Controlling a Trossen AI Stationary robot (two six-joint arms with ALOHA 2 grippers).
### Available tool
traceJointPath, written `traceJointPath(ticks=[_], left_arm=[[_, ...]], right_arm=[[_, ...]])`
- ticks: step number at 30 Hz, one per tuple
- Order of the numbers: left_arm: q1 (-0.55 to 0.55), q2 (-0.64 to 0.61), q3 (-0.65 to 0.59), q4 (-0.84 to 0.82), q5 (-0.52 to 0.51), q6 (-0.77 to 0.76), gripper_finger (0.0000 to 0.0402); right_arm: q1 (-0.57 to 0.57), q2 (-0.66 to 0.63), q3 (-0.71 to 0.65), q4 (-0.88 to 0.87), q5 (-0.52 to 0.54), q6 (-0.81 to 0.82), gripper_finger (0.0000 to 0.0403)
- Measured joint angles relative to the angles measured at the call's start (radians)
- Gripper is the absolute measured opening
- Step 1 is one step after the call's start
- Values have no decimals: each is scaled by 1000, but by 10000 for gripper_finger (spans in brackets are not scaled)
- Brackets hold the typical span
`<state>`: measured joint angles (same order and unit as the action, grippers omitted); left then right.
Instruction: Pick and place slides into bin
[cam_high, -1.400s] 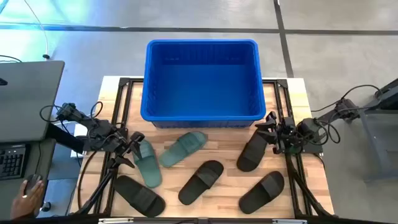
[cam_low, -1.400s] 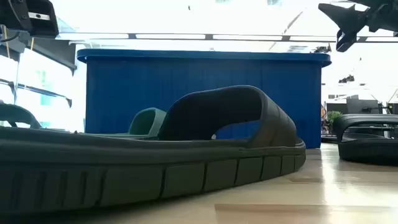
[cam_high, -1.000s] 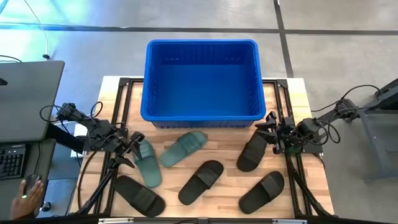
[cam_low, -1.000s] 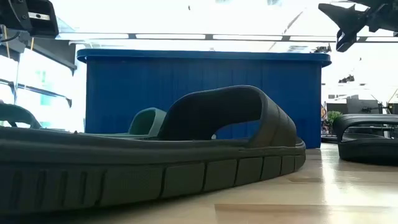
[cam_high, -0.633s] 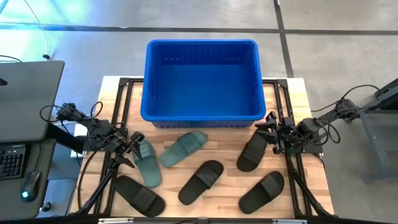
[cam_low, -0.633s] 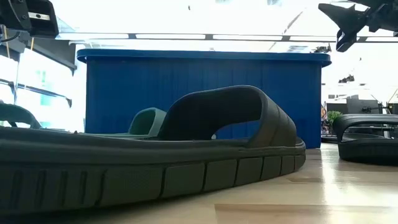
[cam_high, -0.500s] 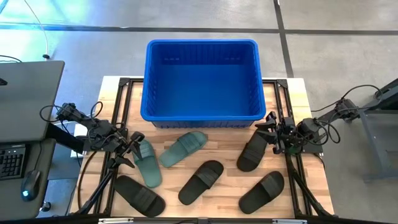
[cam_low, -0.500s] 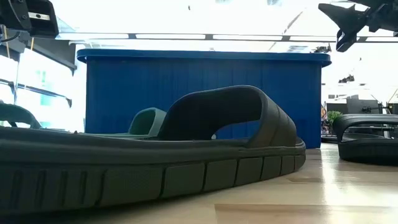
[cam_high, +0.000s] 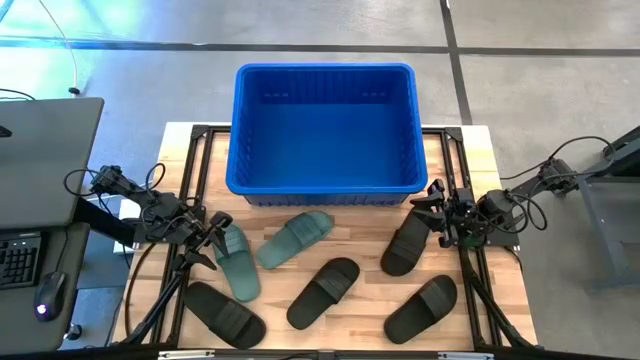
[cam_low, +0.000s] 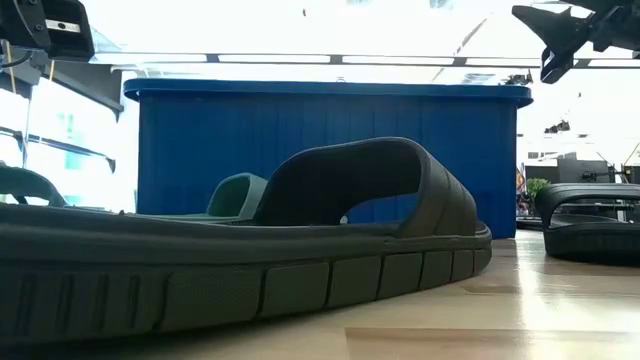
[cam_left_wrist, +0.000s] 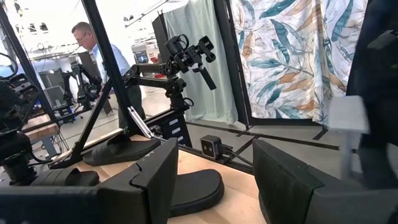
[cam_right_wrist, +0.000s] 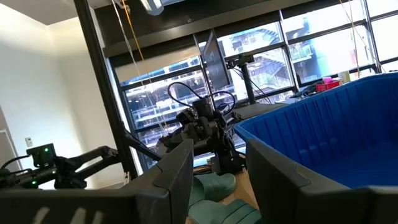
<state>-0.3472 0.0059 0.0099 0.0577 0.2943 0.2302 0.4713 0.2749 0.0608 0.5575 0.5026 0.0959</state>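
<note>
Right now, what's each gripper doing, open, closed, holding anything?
Left gripper: open, empty, above a green slide.
Right gripper: open, empty, above a black slide.

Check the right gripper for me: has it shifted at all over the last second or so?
No. In the high view the right gripper sits at the same spot beside the bin near corner, above the black slide, as before.
</note>
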Motion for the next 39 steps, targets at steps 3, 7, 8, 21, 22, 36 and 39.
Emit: traceJointPath(ticks=[3, 7, 8, 21, 22, 36, 39], left_arm=[[0, 0, 0, 0, 0, 0, 191], [0, 0, 0, 0, 0, 0, 191], [0, 0, 0, 0, 0, 0, 191], [0, 0, 0, 0, 0, 0, 191], [0, 0, 0, 0, 0, 0, 191], [0, 0, 0, -1, -107, 140, 191], [0, 0, 0, -1, -108, 140, 191]], right_arm=[[0, 0, 0, 0, 0, 0, 139], [0, 0, 0, 0, 0, 0, 139], [0, 0, 0, 0, 0, 0, 139], [0, 0, 0, 0, 0, 0, 139], [0, 0, 0, 0, 0, 0, 139], [0, 0, 0, 0, 0, 0, 139], [0, 0, 0, 0, 0, 0, 139]])
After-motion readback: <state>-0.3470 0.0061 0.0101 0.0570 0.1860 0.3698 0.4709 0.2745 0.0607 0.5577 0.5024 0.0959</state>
